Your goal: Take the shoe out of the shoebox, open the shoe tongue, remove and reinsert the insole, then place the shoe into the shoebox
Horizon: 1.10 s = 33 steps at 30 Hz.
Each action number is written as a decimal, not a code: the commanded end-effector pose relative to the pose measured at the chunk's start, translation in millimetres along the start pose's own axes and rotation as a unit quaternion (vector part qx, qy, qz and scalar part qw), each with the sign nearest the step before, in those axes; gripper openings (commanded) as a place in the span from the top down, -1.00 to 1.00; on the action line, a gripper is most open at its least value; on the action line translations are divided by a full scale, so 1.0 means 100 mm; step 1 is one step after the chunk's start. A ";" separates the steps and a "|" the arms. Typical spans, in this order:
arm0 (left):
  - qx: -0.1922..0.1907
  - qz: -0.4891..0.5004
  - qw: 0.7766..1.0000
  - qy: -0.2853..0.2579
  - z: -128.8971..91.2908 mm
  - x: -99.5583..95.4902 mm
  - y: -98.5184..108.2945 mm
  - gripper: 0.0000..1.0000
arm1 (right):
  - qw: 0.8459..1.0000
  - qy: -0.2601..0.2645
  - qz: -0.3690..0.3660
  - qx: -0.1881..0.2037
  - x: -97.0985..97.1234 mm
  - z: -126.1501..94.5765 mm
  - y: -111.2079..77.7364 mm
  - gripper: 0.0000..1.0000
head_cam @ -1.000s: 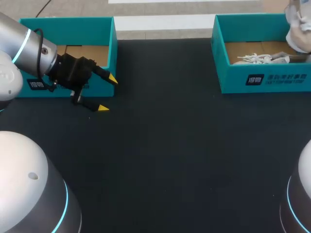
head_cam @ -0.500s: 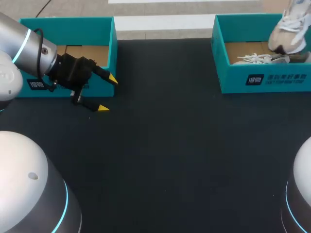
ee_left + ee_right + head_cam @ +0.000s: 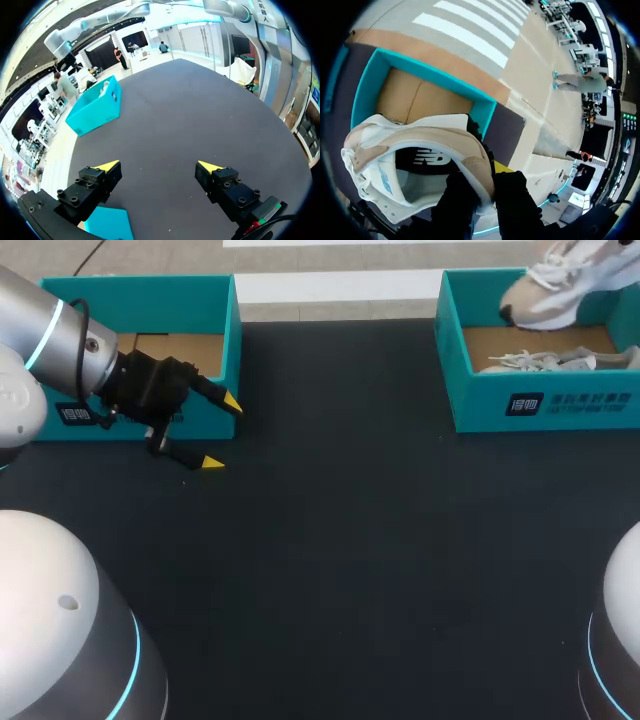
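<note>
Left gripper (image 3: 222,433) is hanging open in the head view, yellow tips spread with nothing between them, just beside the front wall of the left shoebox (image 3: 140,288). Well away across the table (image 3: 350,540), the shoe (image 3: 565,285) is hanging above the right shoebox (image 3: 545,405), over a second shoe (image 3: 540,361) lying inside. The right gripper isn't showing in this view. In the left wrist view the left gripper (image 3: 159,166) is showing both fingers wide apart over bare table (image 3: 190,115), with the right shoebox (image 3: 97,107) far ahead of it. In the right wrist view the right gripper (image 3: 487,187) is clamping the shoe (image 3: 405,150) by its heel collar, one finger inside the opening and one outside. The shoe body is hanging ahead of the fingers, and the right shoebox (image 3: 432,70) is sitting beyond and under it. Step in hand looks like putting the shoe back in the right shoebox. It's a thin-edge grip, so the shoe is likely swinging easily. Better to be lining it up over the free space in the box, then lowering it slowly in. Setting it down in the box beside the second shoe should finish the job. Watch for laces snagging on the second shoe.
</note>
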<state>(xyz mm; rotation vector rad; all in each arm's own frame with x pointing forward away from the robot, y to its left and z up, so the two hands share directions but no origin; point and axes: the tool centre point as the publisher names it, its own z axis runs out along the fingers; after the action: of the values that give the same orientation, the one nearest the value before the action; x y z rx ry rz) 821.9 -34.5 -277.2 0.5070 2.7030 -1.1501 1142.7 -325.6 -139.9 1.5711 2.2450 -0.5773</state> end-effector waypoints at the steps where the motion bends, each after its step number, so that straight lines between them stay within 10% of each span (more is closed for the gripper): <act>1: -0.001 0.000 1.000 -0.001 0.00 0.01 0.00 -1.00 | 0.999 0.011 0.046 0.024 -0.05 -0.02 0.09 1.00; 33: -0.001 0.000 1.000 -0.001 0.00 0.01 0.00 -1.00 | 0.982 0.017 0.187 0.003 -0.03 -0.05 0.01 1.00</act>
<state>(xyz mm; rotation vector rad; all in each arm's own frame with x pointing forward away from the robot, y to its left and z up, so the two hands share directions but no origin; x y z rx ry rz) 821.9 -34.5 -277.2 0.5070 2.7030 -1.1501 1147.3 -324.9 -136.3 1.9534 1.8980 -0.4586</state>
